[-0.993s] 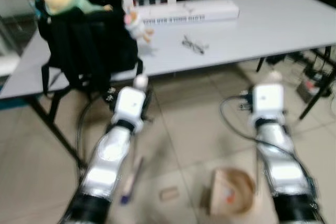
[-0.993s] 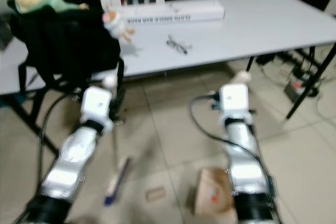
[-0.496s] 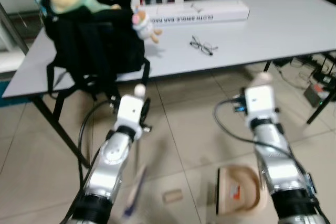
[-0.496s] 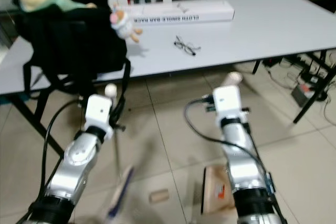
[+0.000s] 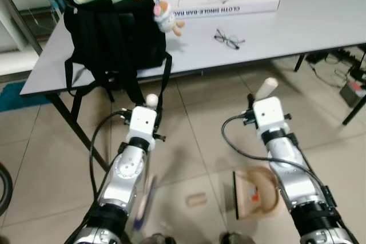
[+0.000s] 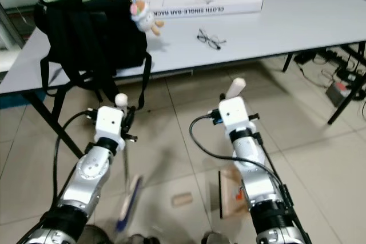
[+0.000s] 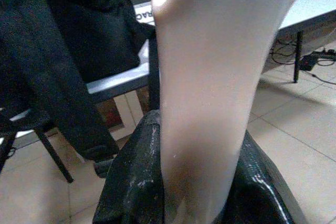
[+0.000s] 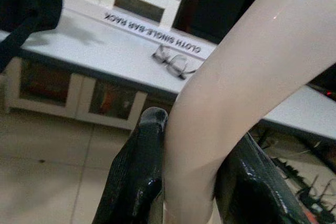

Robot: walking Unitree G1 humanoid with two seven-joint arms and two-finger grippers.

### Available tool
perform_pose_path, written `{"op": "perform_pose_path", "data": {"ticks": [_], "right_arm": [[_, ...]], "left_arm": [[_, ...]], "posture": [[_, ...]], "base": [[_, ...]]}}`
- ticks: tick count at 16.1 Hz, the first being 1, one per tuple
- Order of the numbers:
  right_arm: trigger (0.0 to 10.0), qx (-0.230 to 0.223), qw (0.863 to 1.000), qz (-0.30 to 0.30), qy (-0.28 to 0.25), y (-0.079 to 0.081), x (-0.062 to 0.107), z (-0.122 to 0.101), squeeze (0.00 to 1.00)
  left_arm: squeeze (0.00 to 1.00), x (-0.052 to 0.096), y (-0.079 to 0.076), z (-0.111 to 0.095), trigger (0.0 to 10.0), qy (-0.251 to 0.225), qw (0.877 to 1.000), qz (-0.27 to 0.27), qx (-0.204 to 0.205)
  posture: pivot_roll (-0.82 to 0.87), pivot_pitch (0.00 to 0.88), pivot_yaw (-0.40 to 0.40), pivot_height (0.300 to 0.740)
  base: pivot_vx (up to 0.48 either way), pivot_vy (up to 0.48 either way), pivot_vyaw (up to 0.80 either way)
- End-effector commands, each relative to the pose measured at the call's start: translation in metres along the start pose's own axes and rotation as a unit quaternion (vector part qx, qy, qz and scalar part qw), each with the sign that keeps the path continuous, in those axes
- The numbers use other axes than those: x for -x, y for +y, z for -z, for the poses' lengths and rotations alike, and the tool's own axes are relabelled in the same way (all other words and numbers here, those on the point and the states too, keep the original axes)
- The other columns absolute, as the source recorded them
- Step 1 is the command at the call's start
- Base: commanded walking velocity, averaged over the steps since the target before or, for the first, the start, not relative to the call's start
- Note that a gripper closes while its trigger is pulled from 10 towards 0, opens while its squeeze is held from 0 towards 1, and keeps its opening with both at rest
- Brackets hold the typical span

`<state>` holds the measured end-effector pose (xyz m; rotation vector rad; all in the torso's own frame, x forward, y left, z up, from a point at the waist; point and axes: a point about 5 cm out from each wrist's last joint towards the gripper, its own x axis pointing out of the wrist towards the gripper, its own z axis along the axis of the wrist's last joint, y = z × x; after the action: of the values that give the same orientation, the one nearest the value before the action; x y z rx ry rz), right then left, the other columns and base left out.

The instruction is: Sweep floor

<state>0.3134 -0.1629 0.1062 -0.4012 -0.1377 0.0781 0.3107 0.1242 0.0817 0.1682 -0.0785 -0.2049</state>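
Debris: small tan scrap (image 5: pixel 196 200) on floor tiles between brush head (image 5: pixel 143 203) and dustpan (image 5: pixel 256 192), brush just to its left, pan mouth to its right. Sweep runs left-to-right, I judge.

Left wrist view: left gripper (image 7: pixel 202 192) clamped round pale broom handle (image 7: pixel 210 77).

Right wrist view: right gripper (image 8: pixel 191 182) closed round dustpan handle (image 8: pixel 236 77), table (image 8: pixel 94 51) behind.

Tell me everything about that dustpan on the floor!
The dustpan is beige plastic with a dark front edge and a small red mark inside. It lies flat on the tiled floor, under the right arm, opening toward a small beige block. Its long cream handle rises into the right gripper, whose black fingers clamp it.
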Motion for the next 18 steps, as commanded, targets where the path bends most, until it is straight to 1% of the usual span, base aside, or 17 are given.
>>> {"op": "perform_pose_path", "data": {"ticks": [1, 2, 3, 4, 6, 9, 12, 14, 16, 18], "right_arm": [[10.0, -0.007, 1.0, -0.006, -0.03, 0.005, -0.006, -0.01, 0.0], [10.0, -0.02, 0.999, -0.01, -0.033, 0.01, -0.007, -0.01, 0.0], [10.0, -0.031, 0.999, -0.02, -0.033, 0.02, -0.005, -0.008, 0.0], [10.0, -0.031, 0.999, -0.023, -0.031, 0.024, -0.005, -0.006, 0.0], [10.0, -0.03, 0.998, -0.034, -0.031, 0.039, -0.005, -0.006, 0.0], [10.0, -0.031, 0.998, -0.026, -0.038, 0.049, -0.009, -0.011, 0.0], [10.0, -0.027, 0.999, 0.002, -0.041, 0.047, -0.013, -0.013, 0.0], [10.0, -0.016, 0.998, 0.019, -0.053, 0.042, -0.017, -0.017, 0.0], [10.0, -0.006, 0.997, 0.021, -0.069, 0.04, -0.018, -0.021, 0.0], [10.0, 0.002, 0.997, 0.014, -0.078, 0.042, -0.018, -0.022, 0.0]], "left_arm": [[0.0, -0.004, 0.002, -0.005, 10.0, -0.016, 1.0, -0.002, -0.008], [0.0, -0.007, 0.003, -0.006, 10.0, -0.019, 1.0, -0.001, -0.011], [0.0, -0.009, 0.003, -0.007, 10.0, -0.024, 1.0, 0.006, -0.016], [0.0, -0.01, 0.004, -0.006, 10.0, -0.023, 1.0, 0.008, -0.018], [0.0, -0.013, 0.008, -0.003, 10.0, -0.02, 1.0, 0.009, -0.023], [0.0, -0.016, 0.008, -0.003, 10.0, -0.018, 0.999, 0.009, -0.027], [0.0, -0.019, 0.006, -0.005, 10.0, -0.024, 0.999, 0.01, -0.022], [0.0, -0.022, 0.003, -0.006, 10.0, -0.027, 0.999, 0.011, -0.015], [0.0, -0.025, 0.001, -0.008, 10.0, -0.031, 0.999, 0.014, -0.01], [0.0, -0.029, -0.002, -0.011, 10.0, -0.033, 0.999, 0.018, -0.01]], "posture": [[-0.06, 0.183, 0.124, 0.74], [-0.05, 0.201, 0.133, 0.74], [-0.04, 0.222, 0.142, 0.74], [-0.04, 0.222, 0.142, 0.74], [-0.04, 0.244, 0.149, 0.74], [-0.03, 0.26, 0.154, 0.74], [-0.02, 0.263, 0.154, 0.74], [-0.03, 0.268, 0.154, 0.74], [-0.04, 0.267, 0.15, 0.74], [-0.04, 0.266, 0.149, 0.74]], "base": [[0.0, 0.0, 0.0], [0.0, 0.0, 0.0], [0.0, 0.0, 0.0], [0.0, 0.0, 0.0], [0.0, 0.0, 0.0], [0.0, 0.0, 0.0], [0.0, 0.0, 0.0], [0.0, 0.0, 0.0], [0.0, 0.0, 0.0], [0.0, 0.0, 0.0]]}}
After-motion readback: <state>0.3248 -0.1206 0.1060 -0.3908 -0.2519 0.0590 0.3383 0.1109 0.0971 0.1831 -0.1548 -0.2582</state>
